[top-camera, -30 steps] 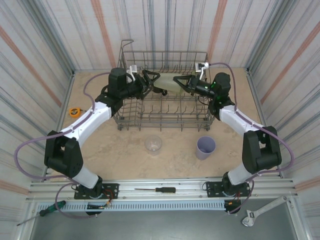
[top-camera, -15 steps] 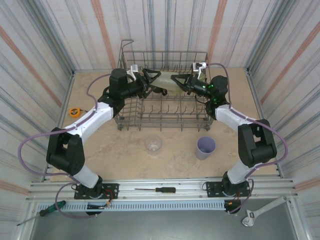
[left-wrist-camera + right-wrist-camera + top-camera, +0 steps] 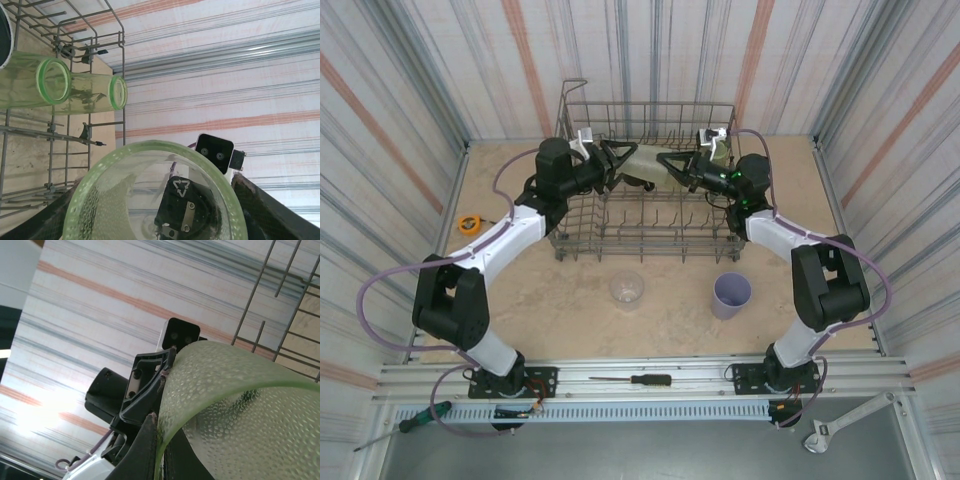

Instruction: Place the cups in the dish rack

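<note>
Over the dish rack [image 3: 650, 240], three tumblers [image 3: 92, 97], one pinched by right jaws (left jaws unclear)

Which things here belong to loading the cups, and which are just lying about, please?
Job: rack, held tumbler, racked tumblers, clear cup, lavender cup.
Lying about: tape measure, black screwdriver, green screwdriver, wrench.
</note>
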Controlling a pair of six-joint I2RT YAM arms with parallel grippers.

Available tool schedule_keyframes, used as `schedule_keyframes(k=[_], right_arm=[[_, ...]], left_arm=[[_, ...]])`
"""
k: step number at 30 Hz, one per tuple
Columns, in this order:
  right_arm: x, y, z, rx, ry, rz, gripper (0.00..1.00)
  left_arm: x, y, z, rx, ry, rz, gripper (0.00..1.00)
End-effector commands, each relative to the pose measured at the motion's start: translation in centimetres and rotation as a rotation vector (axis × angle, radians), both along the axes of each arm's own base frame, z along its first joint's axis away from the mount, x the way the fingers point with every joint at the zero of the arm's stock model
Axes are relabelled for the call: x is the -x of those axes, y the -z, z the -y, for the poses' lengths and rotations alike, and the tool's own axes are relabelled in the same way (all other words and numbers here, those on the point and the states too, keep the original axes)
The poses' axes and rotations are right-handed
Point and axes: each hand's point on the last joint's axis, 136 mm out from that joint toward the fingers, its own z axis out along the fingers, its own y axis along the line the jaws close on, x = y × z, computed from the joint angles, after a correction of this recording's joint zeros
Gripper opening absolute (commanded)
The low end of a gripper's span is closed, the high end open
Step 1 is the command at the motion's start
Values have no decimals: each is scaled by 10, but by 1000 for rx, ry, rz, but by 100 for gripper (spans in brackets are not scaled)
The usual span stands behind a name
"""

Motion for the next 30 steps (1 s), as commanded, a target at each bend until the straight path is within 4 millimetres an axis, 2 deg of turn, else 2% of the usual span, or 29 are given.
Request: schedule_keyframes(k=[1, 4, 7, 11, 18, 26, 30], right_arm=[[5, -6, -2, -5, -18, 36, 0], [4, -2, -3, 1, -17, 26, 14], [5, -1, -3, 11, -19, 17, 39], [6, 2, 1, 40, -11, 10, 59], [13, 14, 12, 166, 47, 5, 76], [24, 35, 31, 365, 141, 17, 90], [28, 41, 39, 420, 171, 10, 97]], left_arm=[[1, 8, 0, -22, 7, 16, 28], [1, 8, -1, -27, 4, 23, 2], [3, 6, -2, -35, -1, 31, 0], [5, 0, -6, -65, -13, 56, 0], [8, -6, -17, -180, -46, 90, 0], [12, -13, -19, -362, -44, 155, 0], [13, -15, -27, -452, -71, 186, 0]])
